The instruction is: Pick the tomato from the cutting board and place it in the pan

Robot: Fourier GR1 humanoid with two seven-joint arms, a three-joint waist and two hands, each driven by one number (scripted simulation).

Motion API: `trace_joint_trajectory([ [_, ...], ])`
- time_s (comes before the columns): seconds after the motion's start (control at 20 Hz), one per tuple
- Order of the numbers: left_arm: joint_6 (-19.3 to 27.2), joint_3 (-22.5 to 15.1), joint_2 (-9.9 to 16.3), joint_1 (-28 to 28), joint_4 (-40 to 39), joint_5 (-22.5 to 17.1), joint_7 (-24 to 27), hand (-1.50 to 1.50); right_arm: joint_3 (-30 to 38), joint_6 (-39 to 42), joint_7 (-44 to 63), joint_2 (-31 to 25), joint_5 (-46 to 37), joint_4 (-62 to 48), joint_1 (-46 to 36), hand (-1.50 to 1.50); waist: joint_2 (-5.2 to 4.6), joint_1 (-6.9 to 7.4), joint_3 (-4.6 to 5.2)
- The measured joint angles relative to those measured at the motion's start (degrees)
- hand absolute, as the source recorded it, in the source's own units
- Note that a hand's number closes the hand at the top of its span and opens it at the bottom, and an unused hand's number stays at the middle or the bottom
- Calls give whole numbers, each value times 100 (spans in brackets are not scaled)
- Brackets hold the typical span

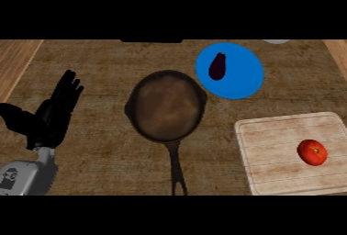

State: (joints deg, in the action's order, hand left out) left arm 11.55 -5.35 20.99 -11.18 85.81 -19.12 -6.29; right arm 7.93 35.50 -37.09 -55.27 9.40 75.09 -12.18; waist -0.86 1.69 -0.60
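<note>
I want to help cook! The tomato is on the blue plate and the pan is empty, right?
Not quite. The head view shows the tomato on the cutting board, not the blue plate, which holds a dark purple vegetable. The pan is empty, as you said.

Left hand (51, 117) open at left edge, fingers straight up, grey forearm below
</note>
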Motion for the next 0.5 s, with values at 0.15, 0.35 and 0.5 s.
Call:
trace_joint_trajectory([
  [0.15, 47, -68, -60, -43, 61, 37, -73, 0, -182, -298, -443, -248, -454, -91, -57, -150, -2, 53, 7],
  [0.35, 92, -139, -150, -121, 16, 98, -107, 0, -664, -830, -914, -570, -1279, -1, -163, -150, -5, 87, 22],
  [0.5, 88, -177, -152, -45, 137, 117, -164, 0, -1122, -1241, -1109, -677, -1922, 7, -294, -150, 9, 137, 32],
])
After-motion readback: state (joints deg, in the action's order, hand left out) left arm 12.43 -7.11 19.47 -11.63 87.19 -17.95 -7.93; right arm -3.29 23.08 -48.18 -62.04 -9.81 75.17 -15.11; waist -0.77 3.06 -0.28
